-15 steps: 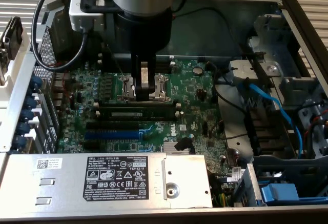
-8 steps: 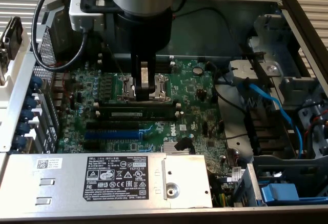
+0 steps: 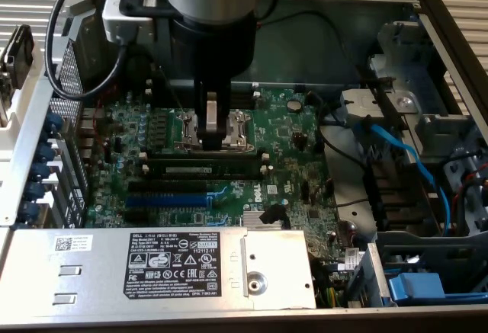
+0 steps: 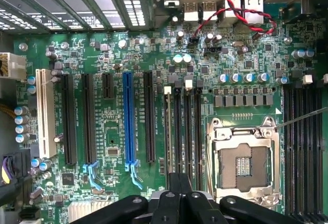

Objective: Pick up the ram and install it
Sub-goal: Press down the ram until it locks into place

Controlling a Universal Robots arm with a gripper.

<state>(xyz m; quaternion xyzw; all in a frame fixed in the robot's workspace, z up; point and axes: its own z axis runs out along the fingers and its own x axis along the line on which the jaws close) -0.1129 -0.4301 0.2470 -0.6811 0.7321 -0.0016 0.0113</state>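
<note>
Found the end effector (image 3: 216,136) hanging low over the motherboard (image 3: 293,139), above the CPU socket (image 3: 242,131), jaws pressed together with nothing between them. Saw the same in the wrist view: both fingers (image 4: 174,196) side by side with no gap, poised over the bank of black slots (image 4: 187,131) next to the socket. Located the ram (image 3: 202,167) just beside the end effector, on the side toward the exterior view's lower edge, standing on edge along one of those slots, between the socket and the blue slot (image 3: 164,198). Noted its long axis running from the exterior view's left to the exterior view's right, parallel to the slots and to the near side of the socket, pale label facing the camera. Could not tell whether the fingertips touched the stick's top edge or hung a little above and behind it; from this angle the tips ended close to it. Judged the ram to be lined up with its slot and no longer carried, though whether fully pressed home or latched at the end clips stayed unclear. Only one arm at work, so no question of which was nearer. Noticed the power supply (image 3: 152,268) well apart, at the exterior view's lower edge.
</note>
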